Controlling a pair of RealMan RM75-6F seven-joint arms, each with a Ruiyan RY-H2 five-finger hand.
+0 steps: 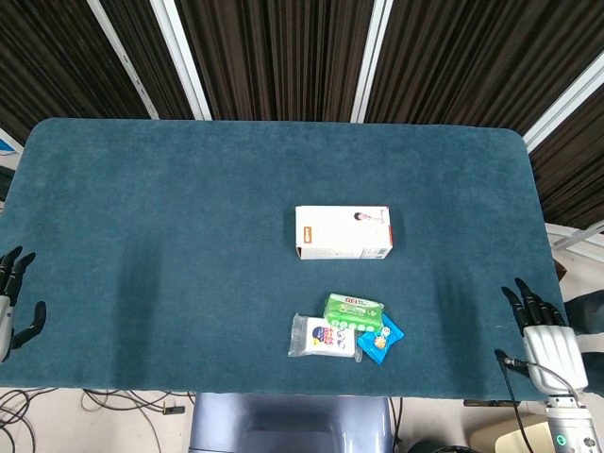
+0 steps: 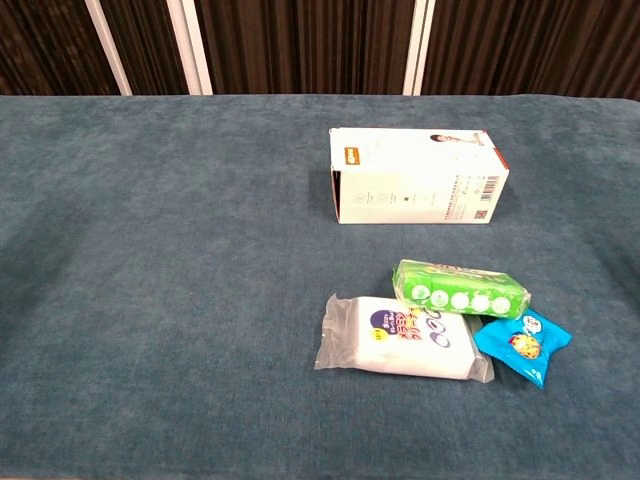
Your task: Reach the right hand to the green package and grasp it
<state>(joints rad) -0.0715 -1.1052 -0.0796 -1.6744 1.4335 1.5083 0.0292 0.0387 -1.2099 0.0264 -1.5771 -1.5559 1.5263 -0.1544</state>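
White pouch (image 2: 400,337), green package (image 2: 459,288) touching behind

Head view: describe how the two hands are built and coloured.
Right hand: black fingers on a silver-grey metal palm, a thin black cable beside it, and a round grey wrist with a small green mark. Left hand, cut by the frame edge: black fingers, pale grey palm.

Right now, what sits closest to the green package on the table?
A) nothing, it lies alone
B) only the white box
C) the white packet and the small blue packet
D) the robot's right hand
C: the green package lies right against the white packet and the blue packet, while the white box sits apart and the right hand waits at the table edge.
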